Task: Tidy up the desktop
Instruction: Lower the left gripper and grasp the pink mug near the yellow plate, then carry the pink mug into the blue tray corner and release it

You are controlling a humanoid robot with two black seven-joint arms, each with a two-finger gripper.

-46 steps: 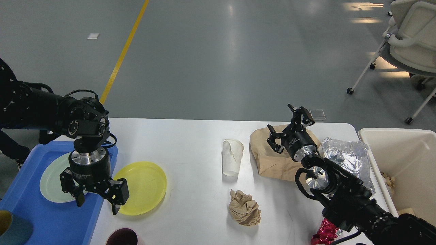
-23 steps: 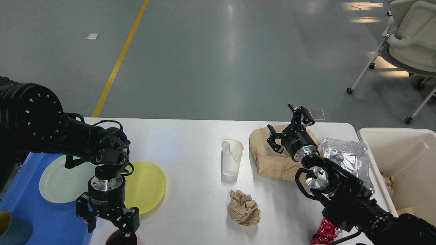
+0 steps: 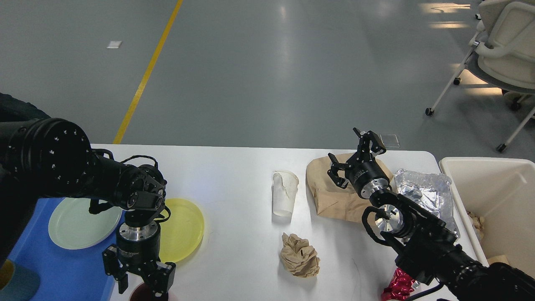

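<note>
Clutter covers the counter (image 3: 234, 175): yellow plate (image 3: 186, 228), paper cup (image 3: 284, 194), brown bag (image 3: 330, 196). Left pincer (image 3: 140, 281) (open, empty) has shifted nearer; right pincer (image 3: 355, 161) stays spread, empty.

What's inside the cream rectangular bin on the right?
Inside the cream rectangular bin, crumpled tan paper scraps lie against the near-left wall, and another tan piece shows at the bottom edge. The right arm and the frame edge hide the rest of the bin floor.
</note>
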